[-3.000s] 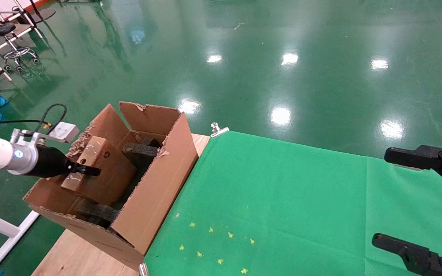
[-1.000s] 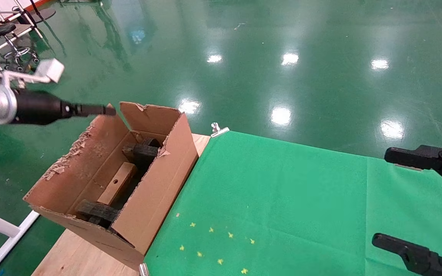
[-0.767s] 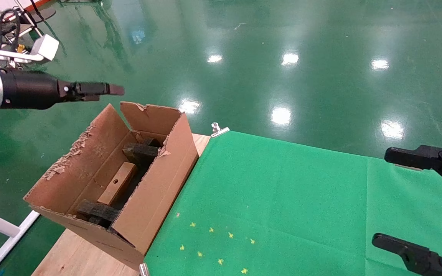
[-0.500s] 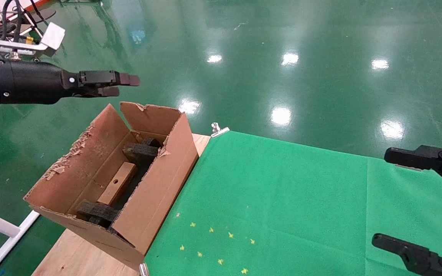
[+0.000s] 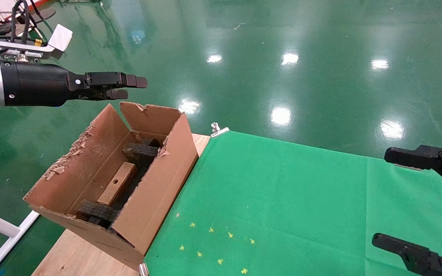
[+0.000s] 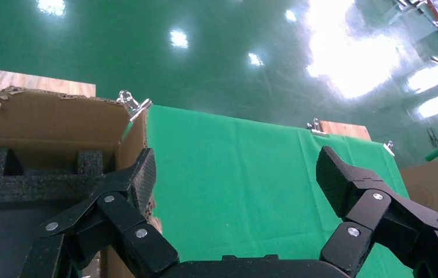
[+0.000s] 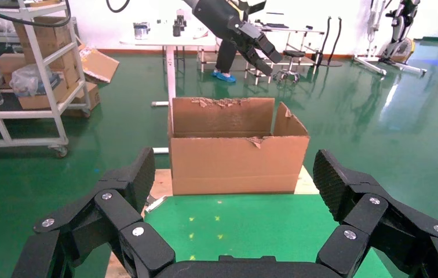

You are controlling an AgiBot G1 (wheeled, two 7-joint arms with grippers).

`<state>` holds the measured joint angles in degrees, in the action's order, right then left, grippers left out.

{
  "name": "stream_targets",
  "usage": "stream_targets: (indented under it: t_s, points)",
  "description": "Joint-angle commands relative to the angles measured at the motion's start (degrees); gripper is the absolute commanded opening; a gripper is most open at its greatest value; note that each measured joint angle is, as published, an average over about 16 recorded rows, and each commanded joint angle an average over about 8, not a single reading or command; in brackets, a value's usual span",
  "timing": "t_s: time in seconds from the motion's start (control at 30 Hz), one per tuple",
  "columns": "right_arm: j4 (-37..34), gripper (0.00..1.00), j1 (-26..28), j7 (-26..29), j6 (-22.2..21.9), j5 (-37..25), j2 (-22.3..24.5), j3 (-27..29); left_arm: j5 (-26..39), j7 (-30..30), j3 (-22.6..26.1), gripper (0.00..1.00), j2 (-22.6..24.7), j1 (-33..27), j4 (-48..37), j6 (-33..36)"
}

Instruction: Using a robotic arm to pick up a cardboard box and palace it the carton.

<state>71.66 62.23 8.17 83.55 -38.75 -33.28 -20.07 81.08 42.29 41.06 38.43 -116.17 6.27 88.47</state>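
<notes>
Now that the cardboard box (image 5: 118, 184) sits inside the carton (image 5: 155, 188), the left tool (image 5: 127, 87) has lifted away, fingers apart, so it's basically done.

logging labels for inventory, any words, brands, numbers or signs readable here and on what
None can be read.
cardboard box, lying in the carton: only a round hole shows, no print.
carton: faint dark marks low on its near end, too small to read.
green cloth: yellow marks, not text.

Robotics lab: glossy green floor (image 5: 320, 46), shelving cart (image 7: 37, 69), test benches (image 7: 164, 40)
</notes>
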Motion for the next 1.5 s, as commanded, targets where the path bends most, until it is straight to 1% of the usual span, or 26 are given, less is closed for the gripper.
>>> stream_targets:
  t_s: [0.03, 1.5]
  points:
    - [0.00, 1.00, 0.00, 0.00, 0.00, 0.00, 0.00, 0.00, -0.15, -0.19, -0.09, 1.00, -0.03, 0.26, 0.32, -0.18]
    - [0.00, 1.00, 0.01, -0.01, 0.00, 0.01, 0.00, -0.02, -29.70, -23.90, -18.96, 1.00, -2.59, 41.37, 50.99, -2.15]
